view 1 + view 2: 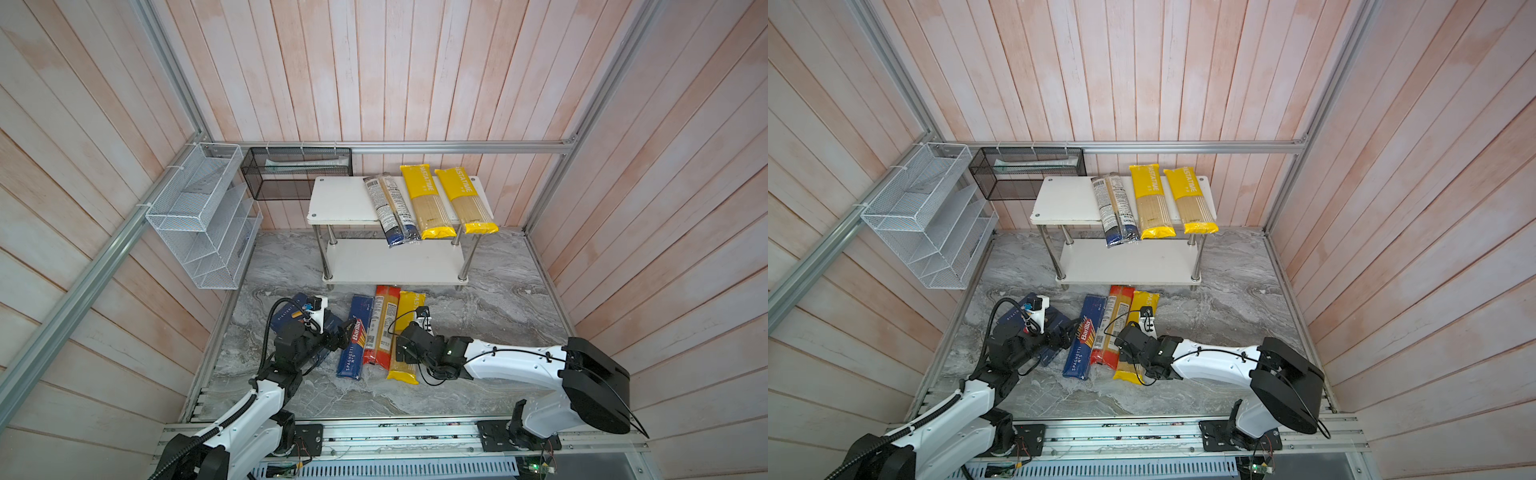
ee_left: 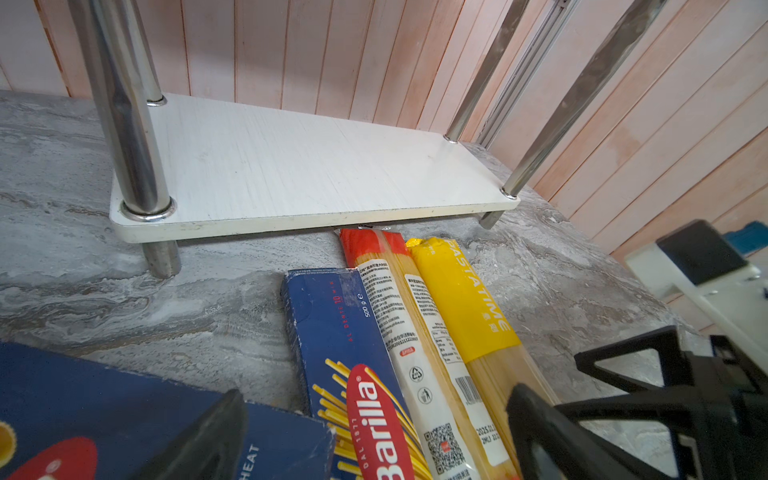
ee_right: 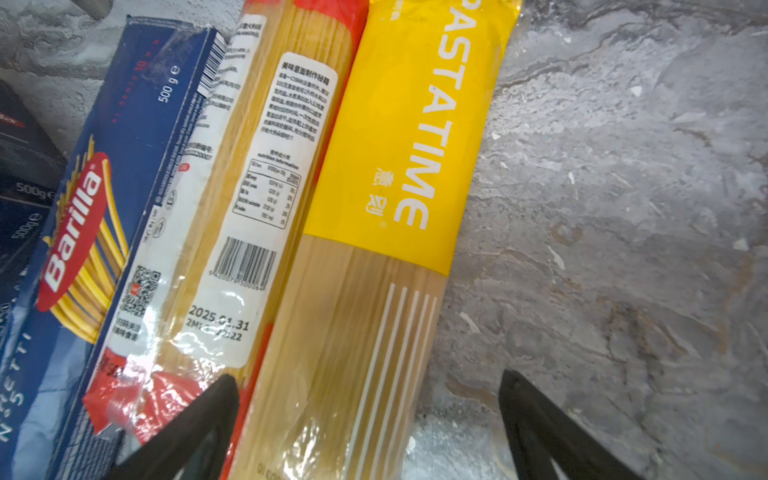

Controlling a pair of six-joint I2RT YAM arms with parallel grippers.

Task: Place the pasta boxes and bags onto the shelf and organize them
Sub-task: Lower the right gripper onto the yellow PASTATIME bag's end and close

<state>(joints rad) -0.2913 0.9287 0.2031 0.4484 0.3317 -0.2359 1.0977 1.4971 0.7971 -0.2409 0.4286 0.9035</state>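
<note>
The shelf stands at the back. Its top board carries one clear bag and two yellow PASTATIME bags; its lower board is bare. On the marble floor in front lie the narrow Barilla spaghetti box, a red-ended bag and a third yellow bag, side by side. The wide Barilla box lies partly under my left arm. My left gripper is open over the narrow box. My right gripper is open, its fingers either side of the yellow bag's clear end.
A white wire-mesh organizer hangs on the left wall rail. A black mesh basket hangs at the back left, just beside the shelf. Wooden walls and aluminium rails close in the marble floor on three sides.
</note>
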